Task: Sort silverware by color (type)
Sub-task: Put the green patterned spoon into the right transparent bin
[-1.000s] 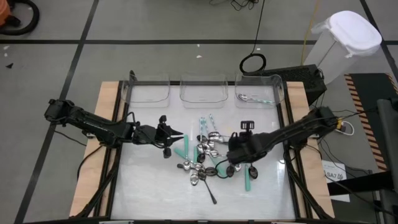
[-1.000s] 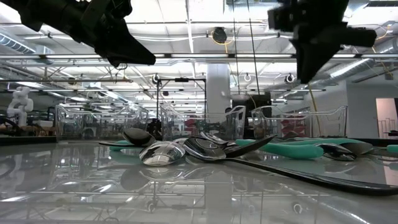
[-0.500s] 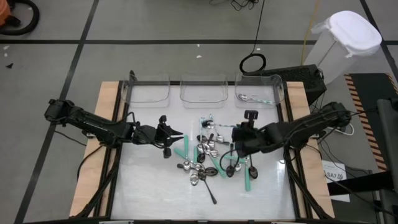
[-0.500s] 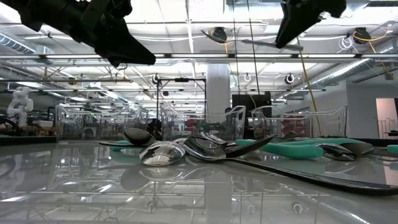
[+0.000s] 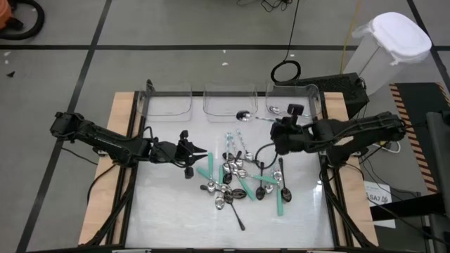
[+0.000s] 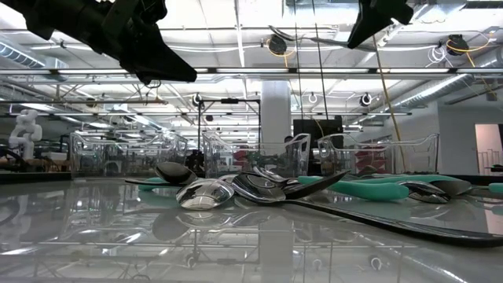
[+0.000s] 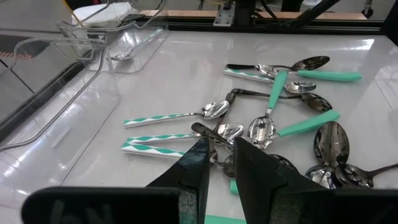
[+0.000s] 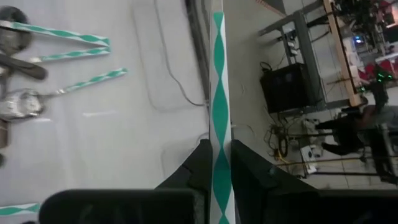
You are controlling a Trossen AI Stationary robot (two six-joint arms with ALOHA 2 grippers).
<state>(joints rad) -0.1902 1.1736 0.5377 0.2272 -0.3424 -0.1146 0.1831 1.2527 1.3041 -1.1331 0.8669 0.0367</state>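
Note:
A heap of silverware (image 5: 239, 174) lies mid-table: silver spoons with teal handles, some with white-and-teal patterned handles, and several dark ones. In the left wrist view the heap (image 7: 273, 124) sits just beyond my left fingers. My left gripper (image 5: 200, 153) hovers left of the heap, open by a narrow gap (image 7: 222, 155). My right gripper (image 5: 278, 125) is raised near the far bins, shut on a patterned-handle spoon (image 5: 254, 117). Its bowl (image 5: 243, 114) is over the middle bin's near right corner. My right gripper pinches the spoon's white-and-teal patterned handle (image 8: 219, 134) between its two fingers (image 8: 198, 165). The handle runs lengthwise along the fingers and out past their tips. The spoon is lifted clear of the table, and its bowl points toward the table's left.
Three clear bins stand along the far edge: left (image 5: 169, 102), middle (image 5: 229, 100) and right (image 5: 295, 100). The right one holds a patterned-handle spoon (image 5: 285, 111). Black rails run along the table's left and right sides. Bare tabletop lies near the front edge.
My right gripper has risen from the heap with the patterned-handle spoon and travelled toward the far edge, to just before the bins, turning as it went. The spoon is lifted clear of the heap and now points at the middle bin. The left arm has kept still.

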